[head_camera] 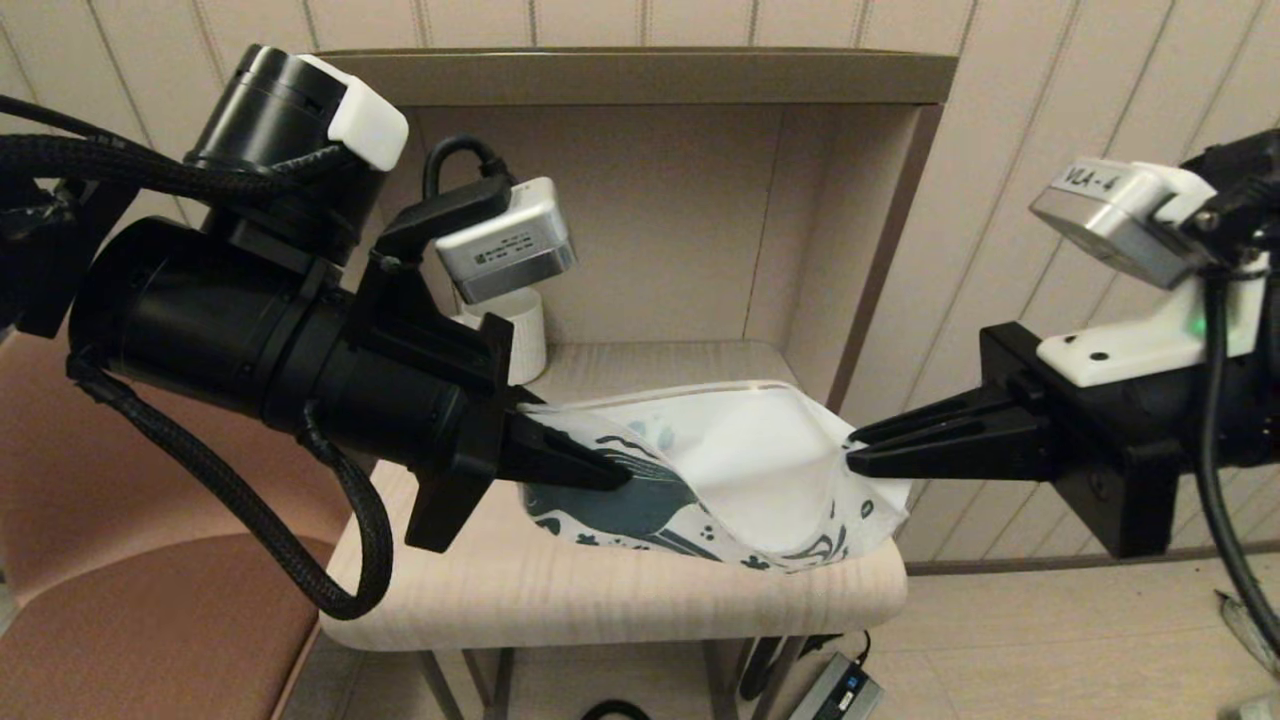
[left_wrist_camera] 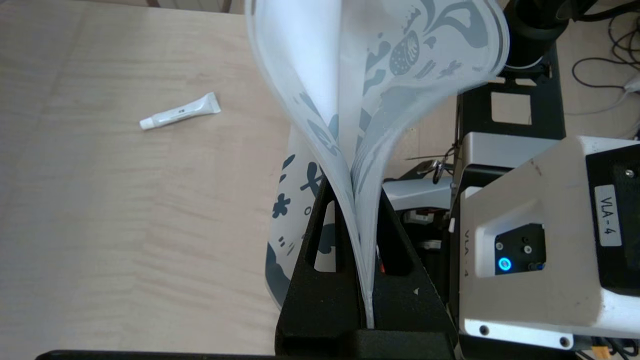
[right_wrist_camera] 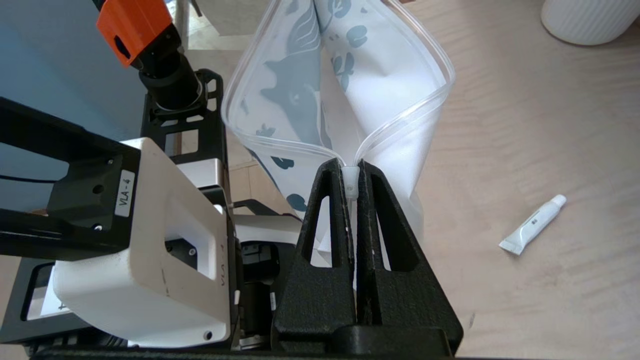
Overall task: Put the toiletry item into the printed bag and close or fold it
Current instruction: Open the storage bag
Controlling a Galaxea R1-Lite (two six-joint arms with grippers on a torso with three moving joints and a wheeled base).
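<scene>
The left gripper (head_camera: 605, 470) had its jaws pressed together on one end of the printed bag (head_camera: 740, 470), pinching both walls of the pouch between the black fingers (left_wrist_camera: 320, 260). The right gripper (head_camera: 862, 450) gripped the opposite end, jaws closed tight on the white zip strip at the corner. Held between the two, the bag hung lifted above the table (head_camera: 600, 590) with its mouth bowed open. The toiletry item (right_wrist_camera: 532, 225) lay on the tabletop outside the bag, well apart from both grippers, untouched. A white ribbed mug (head_camera: 525, 335) stood behind.
</scene>
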